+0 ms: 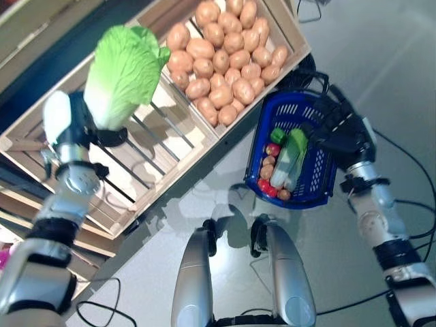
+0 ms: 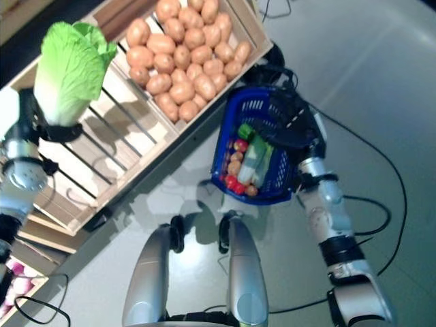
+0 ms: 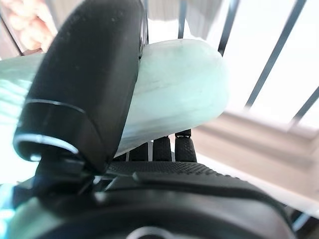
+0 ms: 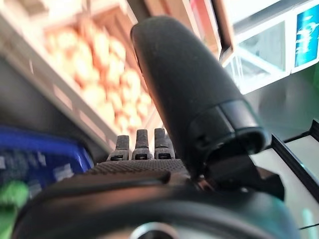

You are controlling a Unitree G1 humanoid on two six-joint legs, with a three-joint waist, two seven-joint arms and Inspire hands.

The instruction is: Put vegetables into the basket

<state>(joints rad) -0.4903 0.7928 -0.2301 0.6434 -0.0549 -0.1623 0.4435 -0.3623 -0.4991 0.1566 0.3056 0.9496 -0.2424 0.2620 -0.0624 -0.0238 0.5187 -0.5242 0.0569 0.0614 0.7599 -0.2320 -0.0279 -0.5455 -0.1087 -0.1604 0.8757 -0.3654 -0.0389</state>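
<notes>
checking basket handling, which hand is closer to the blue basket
Right. The right hand is at the blue basket, open over its far side; the left hand holds the cabbage over the slatted crate.

Place: a shop, the produce section of a grocery, as far as I see.
Display: a slanted wooden crate stand (image 1: pixel 204 122) with slatted compartments, set out like a greengrocer's shelf.
Stock: loose potatoes (image 1: pixel 225 61) heaped in the stand's upper compartment; the slatted compartment beside it lies bare.
Goods in my grip: a napa cabbage (image 1: pixel 122 71) in my left hand (image 1: pixel 92 126), above the stand's bare compartment.
Basket: a blue plastic shopping basket (image 1: pixel 320 180), just beside the stand's corner, holding vegetables, its handle under my right hand (image 1: pixel 344 133).
Floor: smooth pale shop floor (image 1: pixel 381 61) beyond the stand.
</notes>
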